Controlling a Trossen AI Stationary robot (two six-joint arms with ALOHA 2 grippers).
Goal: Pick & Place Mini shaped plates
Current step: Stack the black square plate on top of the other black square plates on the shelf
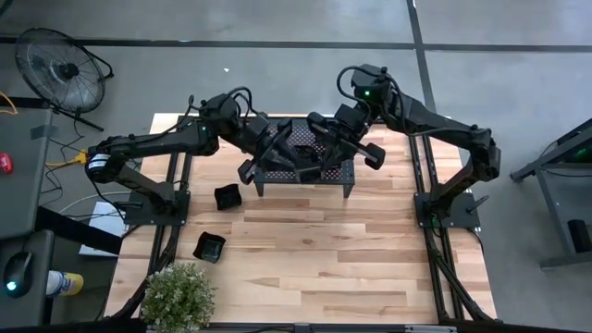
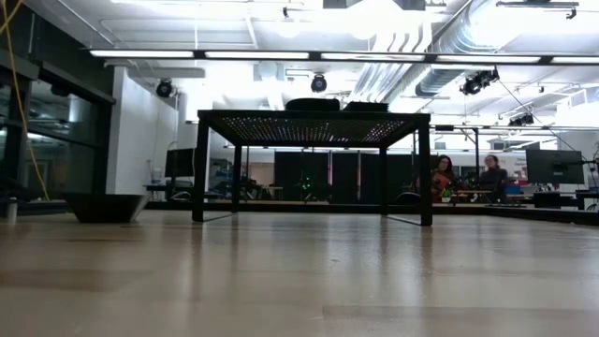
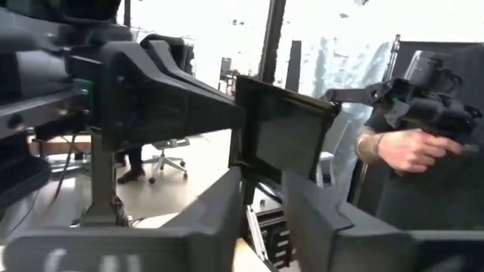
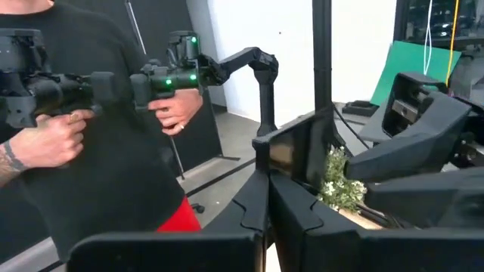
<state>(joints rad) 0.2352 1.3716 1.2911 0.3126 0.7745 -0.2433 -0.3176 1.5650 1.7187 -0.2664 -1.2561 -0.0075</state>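
Over the black rack [image 1: 344, 172] at the back of the wooden table [image 1: 324, 264], the two arms meet. The right gripper [image 4: 268, 178] is clenched on the edge of a square black plate [image 3: 283, 140], holding it upright in the air. The left gripper [image 3: 261, 185] faces the same plate with its fingers parted, not grasping it.

Risk: the plate hangs by one edge, so a bump from the close left fingers could twist it loose, and it would fall onto the rack.

Count: one plate held and two plates on the table, one near the rack [image 1: 228, 196] and one nearer the front [image 1: 209, 246]. More sit on the rack, too dark to count. There is also one rack, one potted plant [image 1: 178, 294] and two arms.
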